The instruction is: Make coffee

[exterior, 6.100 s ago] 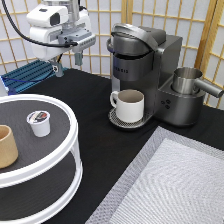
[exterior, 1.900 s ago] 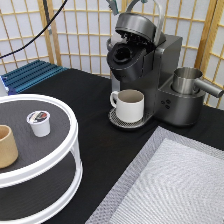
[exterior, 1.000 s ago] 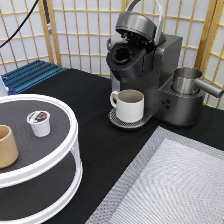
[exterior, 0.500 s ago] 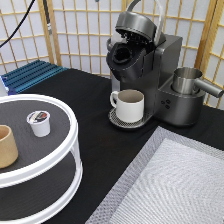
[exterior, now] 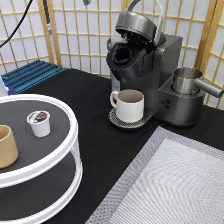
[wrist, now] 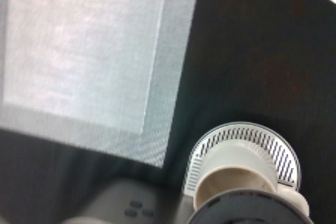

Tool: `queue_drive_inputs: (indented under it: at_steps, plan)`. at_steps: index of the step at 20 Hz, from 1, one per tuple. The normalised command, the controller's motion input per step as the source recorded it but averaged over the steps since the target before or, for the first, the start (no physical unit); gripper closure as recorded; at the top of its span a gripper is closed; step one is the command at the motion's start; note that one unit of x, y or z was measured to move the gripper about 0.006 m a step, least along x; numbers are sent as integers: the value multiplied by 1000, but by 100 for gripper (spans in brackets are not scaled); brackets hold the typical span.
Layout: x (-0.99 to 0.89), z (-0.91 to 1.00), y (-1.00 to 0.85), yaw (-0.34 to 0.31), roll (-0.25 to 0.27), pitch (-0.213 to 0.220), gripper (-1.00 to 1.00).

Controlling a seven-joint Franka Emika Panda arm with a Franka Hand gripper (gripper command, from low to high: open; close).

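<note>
- Gone from the exterior view is the gripper, which hung at that view's upper left six seconds back; the coffee machine (exterior: 145, 60) lid, shut then, now stands open. State of the jaws: cannot tell, they are out of sight.
- Nearest, well left of the machine in the exterior view, the coffee (exterior: 39, 122) sits untouched on the white round stand (exterior: 70, 150), beside a tan cup (exterior: 7, 146).
- Right under the machine's open chamber, the mug (exterior: 129, 105) waits on the drip tray (wrist: 279, 150).
- Judging progress: lid opened, pod not yet loaded.
</note>
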Motion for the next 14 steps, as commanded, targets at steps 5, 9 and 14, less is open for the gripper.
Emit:
queue_drive_inputs:
  at_steps: [5,9,14]
  plan:
    - [-244,-301,-86,-149,-313,130,-100]
    - [-190,-421,-478,-38,-260,113,-100]
    - [-192,-435,-973,0,-24,54,-100]
